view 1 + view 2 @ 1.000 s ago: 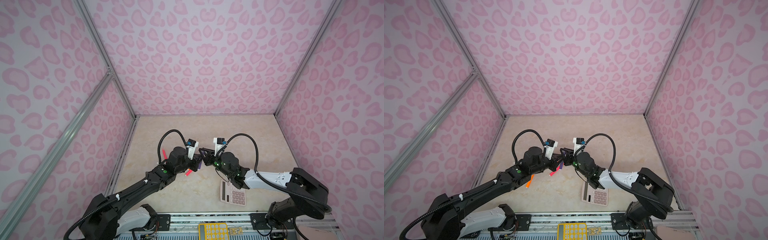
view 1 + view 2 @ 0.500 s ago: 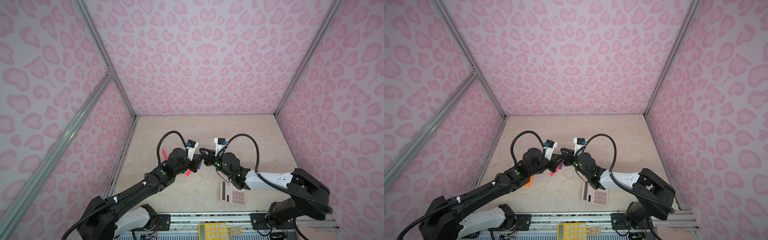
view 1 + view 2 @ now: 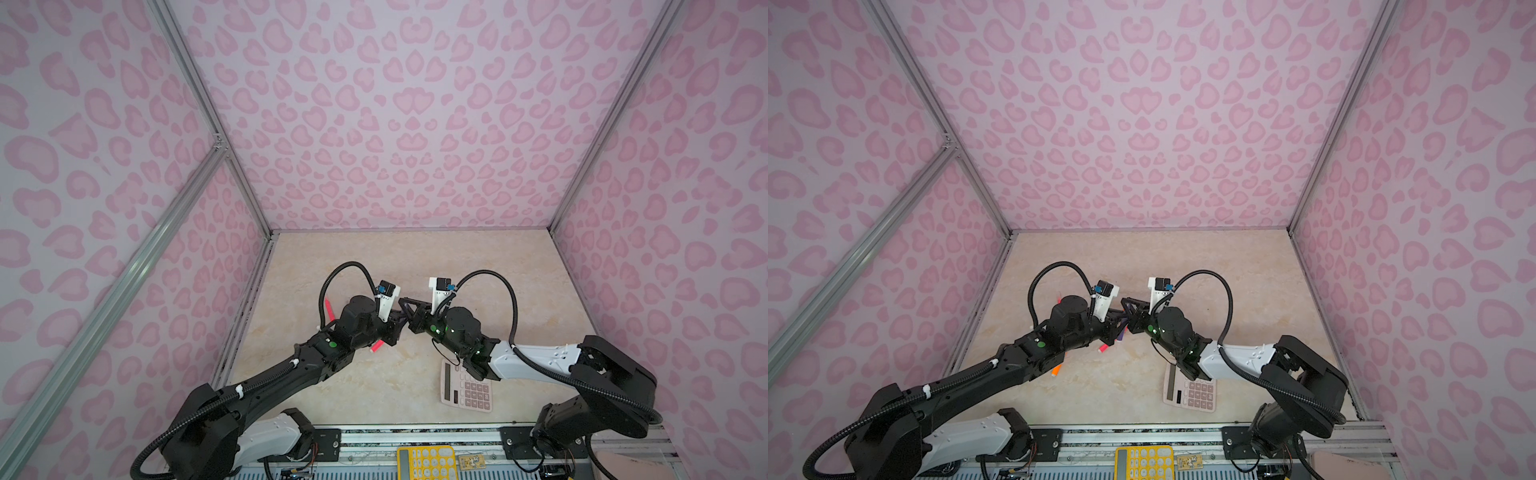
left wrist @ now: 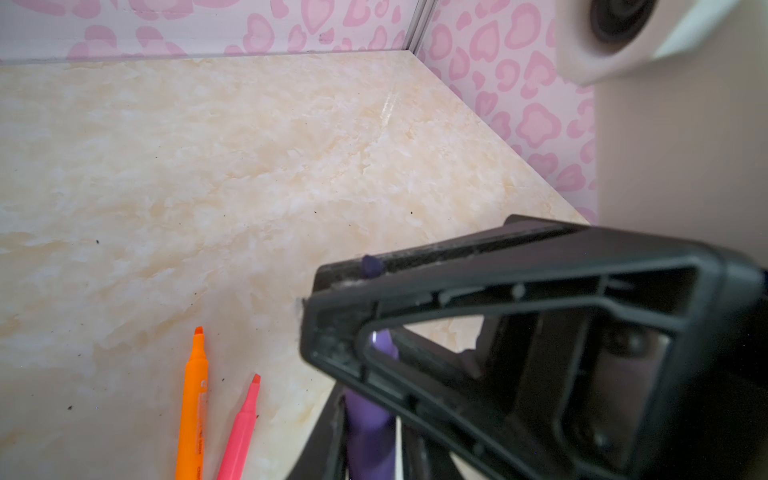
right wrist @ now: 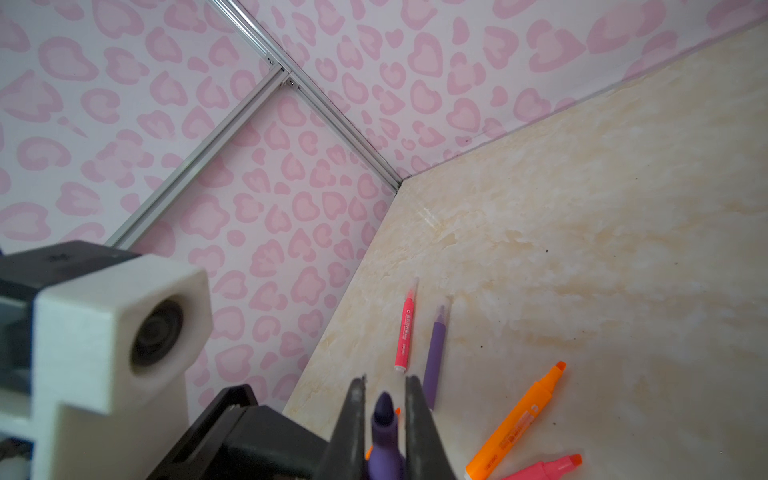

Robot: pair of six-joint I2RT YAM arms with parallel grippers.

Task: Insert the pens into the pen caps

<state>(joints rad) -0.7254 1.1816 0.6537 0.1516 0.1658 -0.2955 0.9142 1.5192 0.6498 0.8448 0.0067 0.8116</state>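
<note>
A purple pen (image 5: 383, 436) stands pinched in the right claw (image 5: 385, 381), tip bare. Just beyond the claw, a capped pink pen (image 5: 405, 332) and a capped purple pen (image 5: 434, 357) lie flat, side by side.

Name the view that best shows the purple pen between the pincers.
Right wrist view: the purple pen shows its tip and barrel sharply. Left wrist view shows it blurred and mostly covered. In a top view it is only a sliver.
</note>
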